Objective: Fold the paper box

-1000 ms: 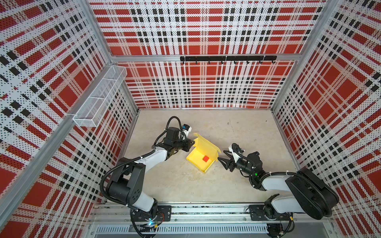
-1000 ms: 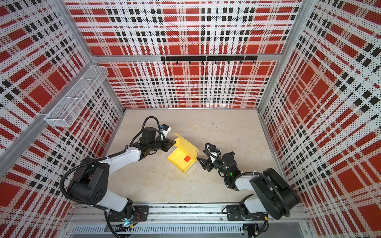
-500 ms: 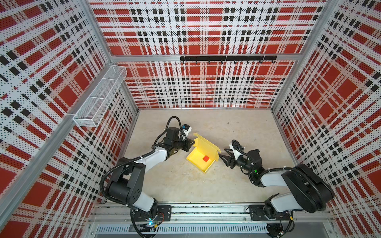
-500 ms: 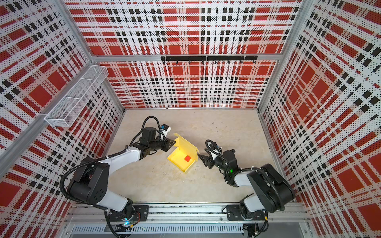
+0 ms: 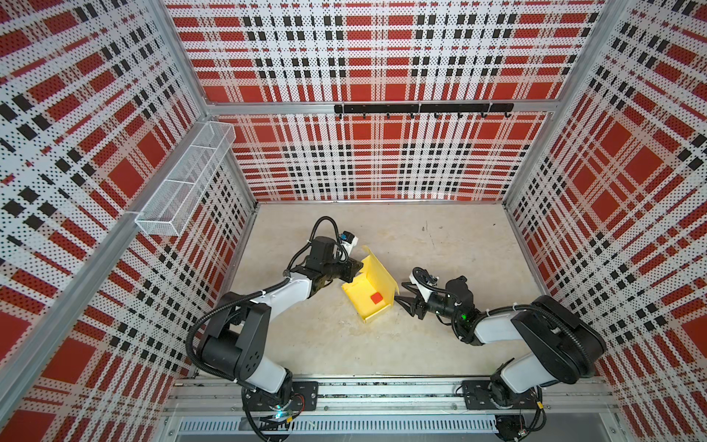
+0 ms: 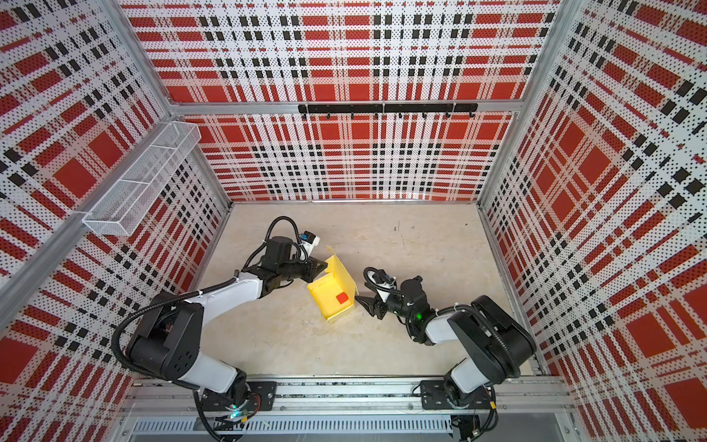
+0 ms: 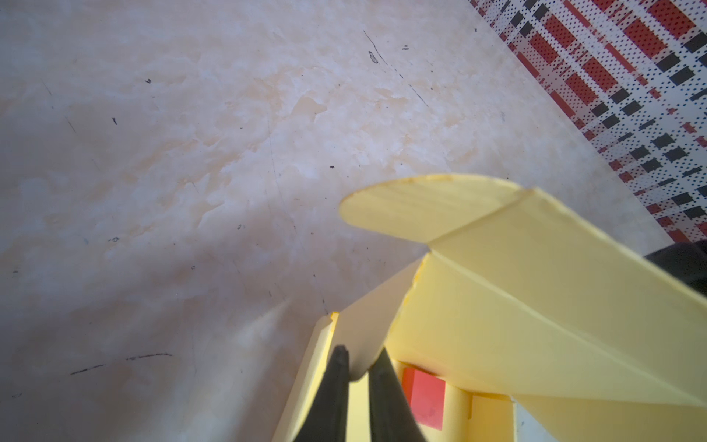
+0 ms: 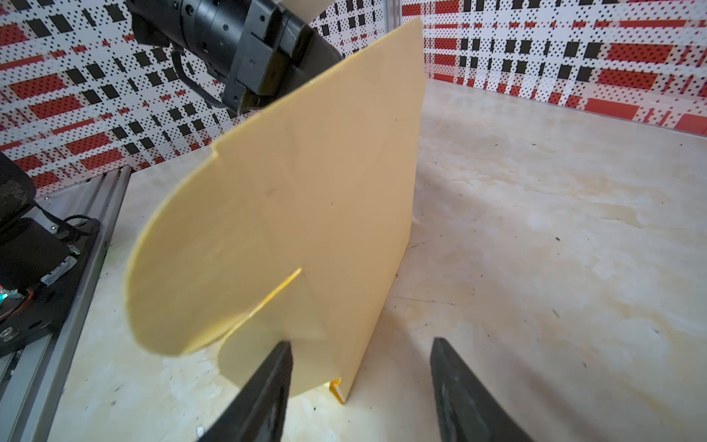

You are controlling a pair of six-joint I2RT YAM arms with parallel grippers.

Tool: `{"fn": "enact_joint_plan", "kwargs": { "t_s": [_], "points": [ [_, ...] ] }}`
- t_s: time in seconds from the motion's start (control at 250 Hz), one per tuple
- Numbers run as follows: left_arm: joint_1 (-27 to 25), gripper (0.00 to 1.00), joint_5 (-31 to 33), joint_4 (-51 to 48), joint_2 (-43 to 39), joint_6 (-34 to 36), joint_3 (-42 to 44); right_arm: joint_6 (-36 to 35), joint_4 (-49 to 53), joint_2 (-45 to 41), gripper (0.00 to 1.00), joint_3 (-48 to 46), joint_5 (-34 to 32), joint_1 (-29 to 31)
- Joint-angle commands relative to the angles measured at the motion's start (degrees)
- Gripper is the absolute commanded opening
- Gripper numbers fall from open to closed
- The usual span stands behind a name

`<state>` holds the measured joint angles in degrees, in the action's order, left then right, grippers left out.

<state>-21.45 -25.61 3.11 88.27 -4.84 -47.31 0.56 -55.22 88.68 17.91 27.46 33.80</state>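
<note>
The box [image 5: 359, 292] sits mid-table [image 5: 440, 248], half formed, with low walls up and a tall flap [image 5: 382, 273] standing along its right side. A red square [image 5: 377, 297] lies inside. The left gripper [image 7: 359, 367] is clenched on the box's wall at the far left corner, thin card pinched between its fingers. The right gripper [image 8: 361, 342] is released, jaws wide apart, just outside the flap. One finger [image 8: 275, 375] seems to touch a rounded tab [image 8: 260, 344], though contact is unclear.
</note>
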Motion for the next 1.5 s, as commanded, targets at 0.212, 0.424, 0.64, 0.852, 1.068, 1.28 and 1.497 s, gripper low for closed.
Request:
{"fn": "enact_joint_plan", "kwargs": {
  "t_s": [0.212,0.424,0.64,0.852,1.068,1.28,1.497],
  "points": [
    [-1.99,0.15,-1.45,1.28,1.82,-1.05,-0.28,-2.47,-7.36,1.56,0.62,-0.35,0.05,1.42],
    [-1.92,0.15,-0.85,1.54,2.0,-0.96,0.12,-3.68,-6.01,1.08,0.68,-0.29,-0.16,3.15],
    [-1.76,0.15,-0.94,2.18,2.01,-1.04,0.63,-7.38,1.01,-0.14,0.7,-0.1,-0.18,4.67],
    [-1.95,0.15,-1.11,2.25,2.02,-1.27,0.62,-7.44,0.12,-0.89,0.71,-0.89,-1.2,5.2],
    [-2.25,0.15,-1.2,2.1,2.18,-1.09,0.56,-6.49,-4.33,2.53,0.69,1.04,-2.32,5.37],
    [-2.18,0.15,-1.07,1.75,2.46,-0.61,0.84,-6.3,-9.88,6.45,0.66,1.36,-5.14,6.27],
    [-1.97,0.15,-1.55,1.97,2.13,-0.54,1.36,-8.78,-8.78,5.64,0.59,1.92,-9.21,7.67]
  ]
}}
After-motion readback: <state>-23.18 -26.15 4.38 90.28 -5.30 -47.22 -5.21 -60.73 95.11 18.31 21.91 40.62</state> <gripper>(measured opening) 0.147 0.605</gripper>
